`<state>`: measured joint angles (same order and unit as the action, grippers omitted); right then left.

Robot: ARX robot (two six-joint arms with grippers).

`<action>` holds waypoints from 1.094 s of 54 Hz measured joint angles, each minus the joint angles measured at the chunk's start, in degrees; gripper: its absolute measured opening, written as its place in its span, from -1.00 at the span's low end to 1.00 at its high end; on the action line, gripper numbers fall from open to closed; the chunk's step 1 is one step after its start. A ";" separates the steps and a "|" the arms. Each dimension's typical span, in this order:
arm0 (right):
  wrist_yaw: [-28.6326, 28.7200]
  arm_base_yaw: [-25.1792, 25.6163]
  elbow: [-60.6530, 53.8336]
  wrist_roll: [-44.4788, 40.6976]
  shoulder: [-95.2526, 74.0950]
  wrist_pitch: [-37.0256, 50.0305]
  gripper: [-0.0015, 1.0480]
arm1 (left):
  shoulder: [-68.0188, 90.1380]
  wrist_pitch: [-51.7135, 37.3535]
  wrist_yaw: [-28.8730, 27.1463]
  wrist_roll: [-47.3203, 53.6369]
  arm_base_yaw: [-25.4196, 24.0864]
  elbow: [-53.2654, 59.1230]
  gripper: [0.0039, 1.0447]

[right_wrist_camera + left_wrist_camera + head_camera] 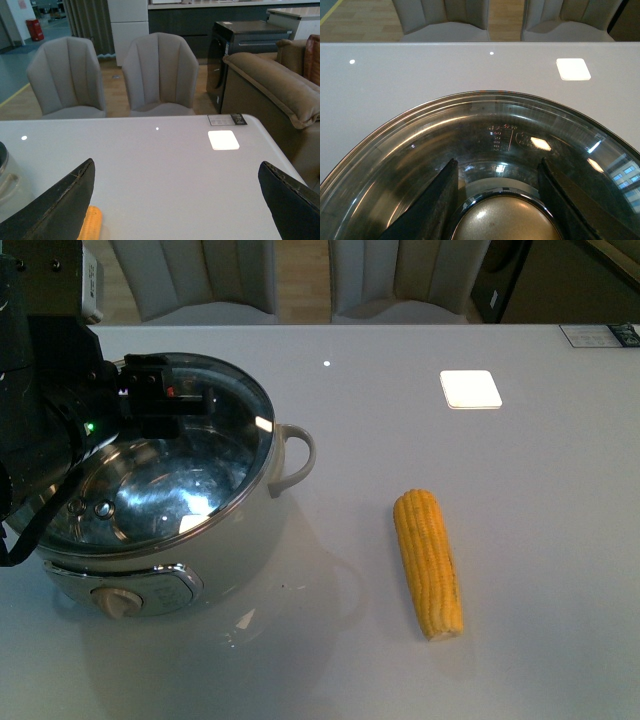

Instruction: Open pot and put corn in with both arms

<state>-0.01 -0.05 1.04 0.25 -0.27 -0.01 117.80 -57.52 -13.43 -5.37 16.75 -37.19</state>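
Pot (230, 540) sitting near-left on table (520, 490), glass lid (420, 145) resting over it | left gripper (497, 162) clamping lid knob (507, 222) | corn (428, 562) lying on table, right of pot, apart | right gripper (176, 163) hanging wide open, empty

Glossy pale-grey surface (125, 145) runs ahead of the right end effector (176, 167). A square light reflection (223, 140) lies on it, ahead of the end effector. Past the far edge two grey padded chairs (159, 75) stand side by side on wood floor (116, 85). Dark cabinet (240, 42) and brown sofa (270, 80) are beside them. Curtain (90, 22) hangs behind.
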 joint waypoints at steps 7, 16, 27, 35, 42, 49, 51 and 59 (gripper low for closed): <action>0.00 0.02 0.00 0.00 0.00 0.00 0.83 | -1.29 0.94 -0.04 0.50 0.00 0.37 -0.21; 0.00 0.02 0.00 0.00 0.00 0.00 0.83 | -5.90 4.22 -0.09 2.08 -0.04 0.79 -0.21; 0.00 0.02 0.00 0.00 0.00 0.00 0.83 | -12.35 8.52 -0.07 2.43 -0.11 0.76 -0.21; 0.00 0.00 0.00 0.00 0.00 0.00 0.83 | -18.08 11.10 1.73 2.36 -2.58 0.61 -0.21; 0.00 0.02 0.00 0.00 0.00 0.00 0.83 | -22.69 11.39 4.83 2.86 -7.87 0.63 -0.21; 0.02 0.00 0.00 0.00 0.00 0.00 0.83 | -24.92 10.32 8.79 4.20 -14.25 1.36 -0.21; 0.00 0.02 0.00 0.00 0.00 0.00 0.83 | -25.24 9.79 10.10 4.50 -17.20 1.86 -0.21; 0.02 0.00 0.00 0.00 0.00 0.00 0.83 | -24.20 6.49 15.91 6.86 -29.07 4.31 -0.21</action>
<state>0.01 -0.05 1.04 0.25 -0.27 -0.01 93.60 -51.03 2.48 1.50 -12.32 -32.88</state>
